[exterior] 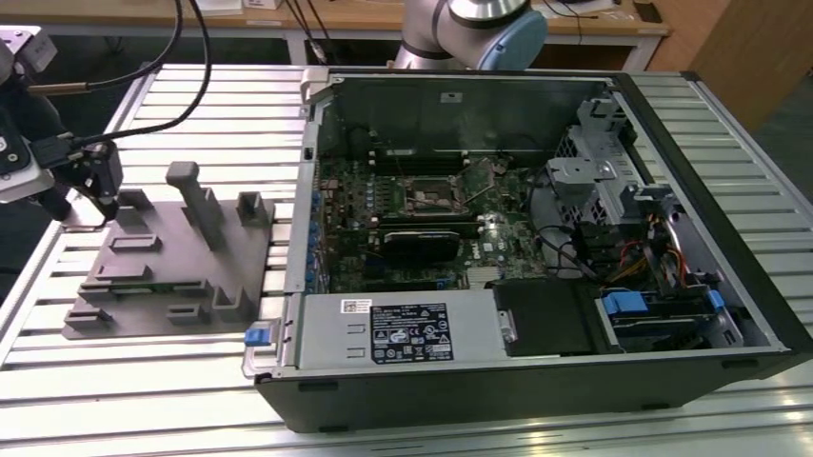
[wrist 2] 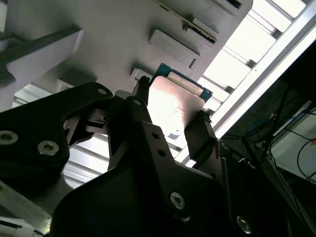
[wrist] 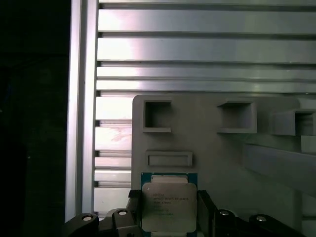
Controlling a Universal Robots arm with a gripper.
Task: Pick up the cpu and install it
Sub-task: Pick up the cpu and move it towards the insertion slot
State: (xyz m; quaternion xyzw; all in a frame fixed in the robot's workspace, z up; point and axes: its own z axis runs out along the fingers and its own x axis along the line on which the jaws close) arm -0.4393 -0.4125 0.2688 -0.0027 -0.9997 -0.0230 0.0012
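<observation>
Black gripper (wrist 2: 173, 106) seemingly clamped on cpu (wrist: 166, 205), shiny silver top, blue-green rim, at grey fixture tray (wrist: 222, 158).

A slatted metal table (exterior: 178, 105) stands before a wooden bench (exterior: 368, 17).

We see a matte black pincer (wrist 2: 173, 101) with two flat, slab-sided fingers (wrist 2: 200, 138). Behind the fingers, round silver screw heads (wrist 2: 48, 147) are set into black link plates (wrist 2: 34, 128). More bright screws (wrist: 87, 217) sit just behind the fingers in the first wrist view. In the exterior view we note a white-and-grey housing (exterior: 15, 171) right beside the pincer, and thin black cables (exterior: 174, 59) loop away above it. Well away from the pincer, the arm's silver-grey joint (exterior: 464, 17) wears a rounded pale blue cap (exterior: 515, 38).
</observation>
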